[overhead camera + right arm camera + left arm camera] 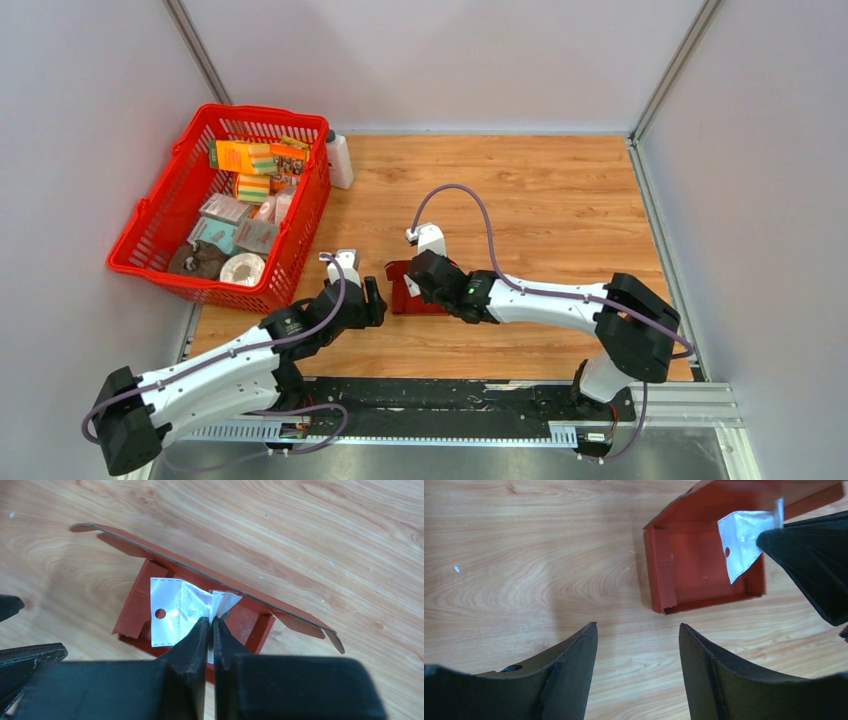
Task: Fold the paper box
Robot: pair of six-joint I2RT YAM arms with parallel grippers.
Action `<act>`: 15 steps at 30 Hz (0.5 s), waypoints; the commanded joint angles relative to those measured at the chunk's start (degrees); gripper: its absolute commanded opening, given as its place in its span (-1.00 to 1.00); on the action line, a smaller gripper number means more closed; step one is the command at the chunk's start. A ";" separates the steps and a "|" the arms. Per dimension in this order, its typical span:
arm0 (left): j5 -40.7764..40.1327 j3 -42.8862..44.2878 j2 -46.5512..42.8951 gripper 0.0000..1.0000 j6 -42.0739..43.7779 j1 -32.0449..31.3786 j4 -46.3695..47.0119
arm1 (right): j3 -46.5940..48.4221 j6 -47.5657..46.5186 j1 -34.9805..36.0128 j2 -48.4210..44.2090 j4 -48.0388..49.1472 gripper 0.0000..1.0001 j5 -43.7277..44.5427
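- Dark red cardboard, the paper box sits open-topped on the wooden bench, near the middle, with one long flap standing up.
- A silvery-white pouch hangs over its tray, the right gripper jaws clamped on it.
- The left gripper hovers just left of the box, jaws apart.
- Far left, a red mesh basket holds printed packages.

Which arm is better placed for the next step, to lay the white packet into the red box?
Right, probably. The right gripper is shut on the white packet, holding it over the open paper box. The left gripper is open and empty, beside the box.
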 commanded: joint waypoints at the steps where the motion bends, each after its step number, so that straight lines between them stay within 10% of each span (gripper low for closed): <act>1: 1.10 -1.11 4.38 0.36 -2.23 1.66 6.39 | -0.54 3.28 0.54 1.04 2.36 -0.63 7.57; 7: 5.66 -1.82 12.55 0.14 -2.06 5.61 16.67 | -6.43 4.08 0.54 -7.02 6.74 0.14 7.14; 15: 6.73 2.05 22.75 0.08 -0.48 5.88 19.41 | -17.85 2.40 0.54 -22.59 14.49 0.17 9.60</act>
